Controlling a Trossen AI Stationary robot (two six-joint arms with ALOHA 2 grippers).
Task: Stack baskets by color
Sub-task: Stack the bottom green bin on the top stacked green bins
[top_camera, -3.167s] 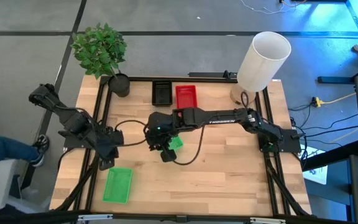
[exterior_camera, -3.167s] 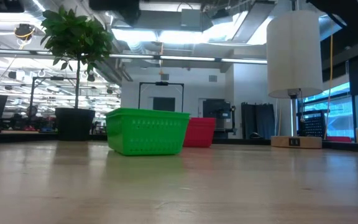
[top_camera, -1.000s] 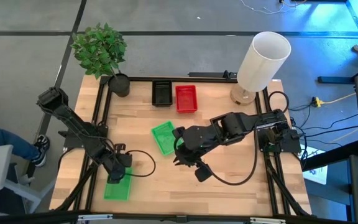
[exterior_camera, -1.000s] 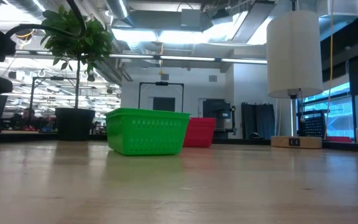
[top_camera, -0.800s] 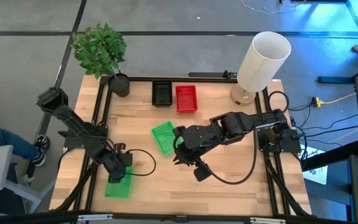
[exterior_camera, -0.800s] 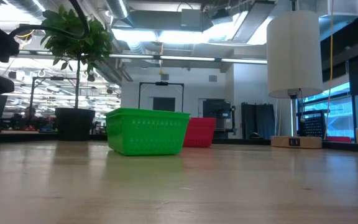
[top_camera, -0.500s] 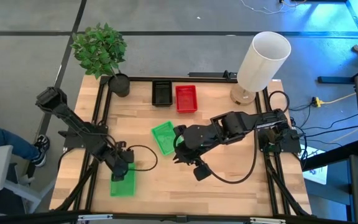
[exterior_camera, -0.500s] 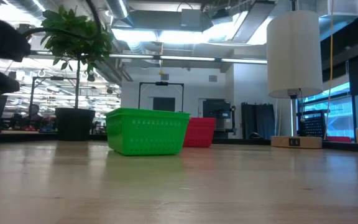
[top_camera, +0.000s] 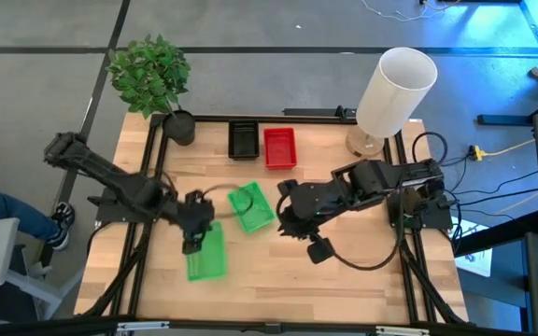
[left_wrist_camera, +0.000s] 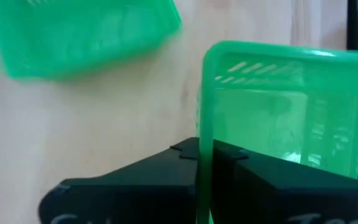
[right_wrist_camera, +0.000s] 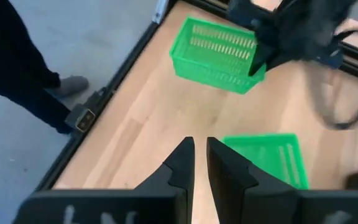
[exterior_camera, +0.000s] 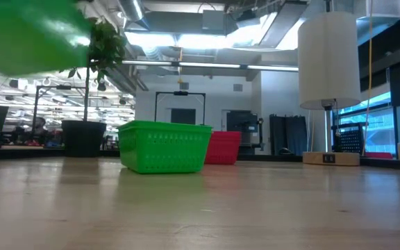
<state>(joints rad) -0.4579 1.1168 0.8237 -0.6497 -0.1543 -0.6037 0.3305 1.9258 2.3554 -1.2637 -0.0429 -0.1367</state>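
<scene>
Left gripper (top_camera: 192,245) carried a green basket (top_camera: 206,252) above the counter (top_camera: 362,280).
Its jaws were clamped on the rim of that bright green, mesh-walled tray, held off the wood just beside a second green basket (top_camera: 249,206) resting mid-counter. The right gripper (right_wrist_camera: 196,163) hovered near that one, fingers nearly together, holding nothing. A black basket (top_camera: 243,140) and a red basket (top_camera: 279,147) sat side by side at the far edge.
</scene>
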